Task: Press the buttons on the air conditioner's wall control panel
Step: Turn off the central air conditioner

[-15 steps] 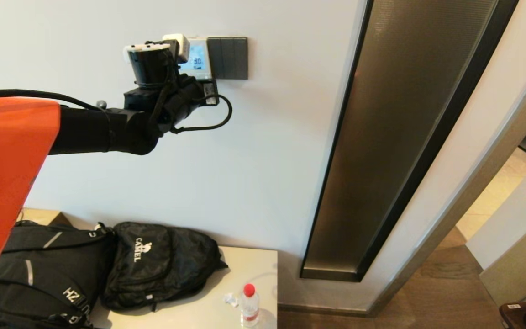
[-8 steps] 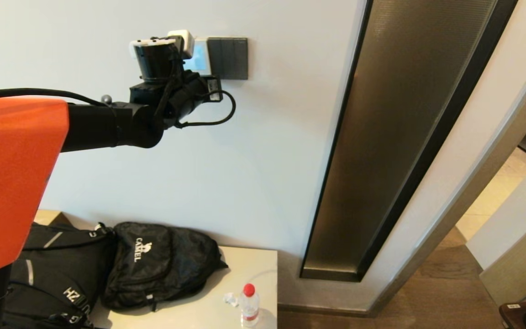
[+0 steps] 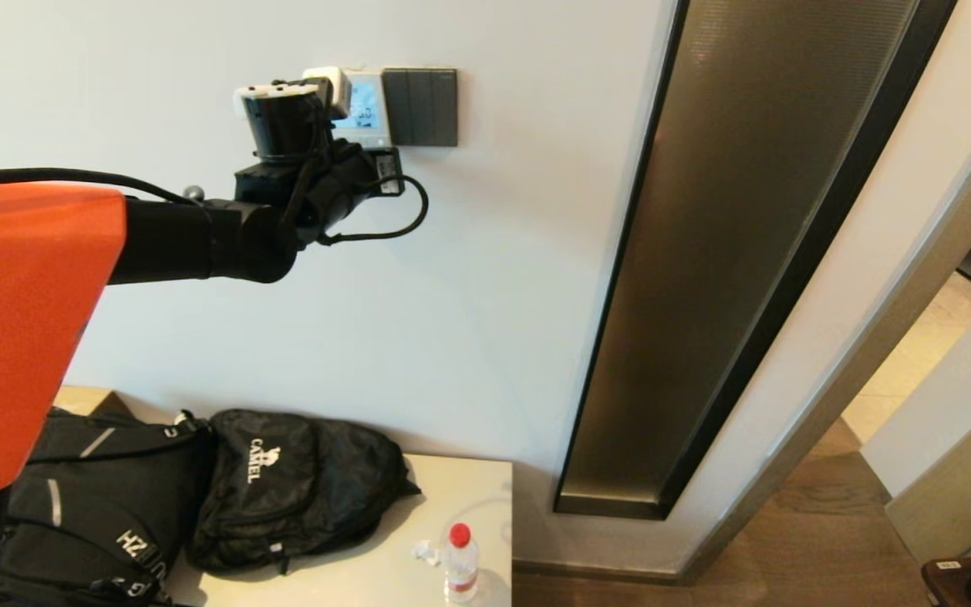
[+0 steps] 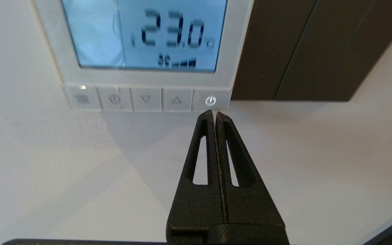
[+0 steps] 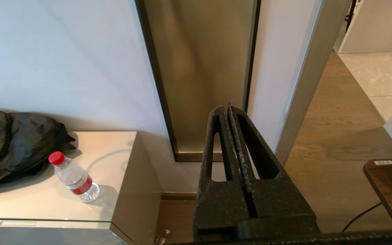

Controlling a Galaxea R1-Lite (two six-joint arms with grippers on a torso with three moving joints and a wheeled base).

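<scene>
The white wall control panel (image 3: pixel 365 105) has a lit blue screen (image 4: pixel 141 34) reading 23.0. A row of pale buttons (image 4: pixel 145 99) runs along its lower edge, and the power button (image 4: pixel 210 100) at the end nearest the dark switch plate glows. My left gripper (image 4: pixel 213 112) is shut and empty, with its tip just below the power button, at the panel's lower edge. In the head view the left arm (image 3: pixel 199 228) reaches up to the panel and its wrist covers part of it. My right gripper (image 5: pixel 228 108) is shut and empty, parked low.
A dark grey three-rocker switch plate (image 3: pixel 422 107) adjoins the panel on the right. A tall bronze glass strip (image 3: pixel 705 253) stands further right. Below, a cabinet top (image 3: pixel 452 489) holds black backpacks (image 3: pixel 292 489) and a water bottle (image 3: pixel 460 563).
The left arm rose toward the panel half a second ago, then dropped back slightly down and to the left. The screen shows more clearly again.
</scene>
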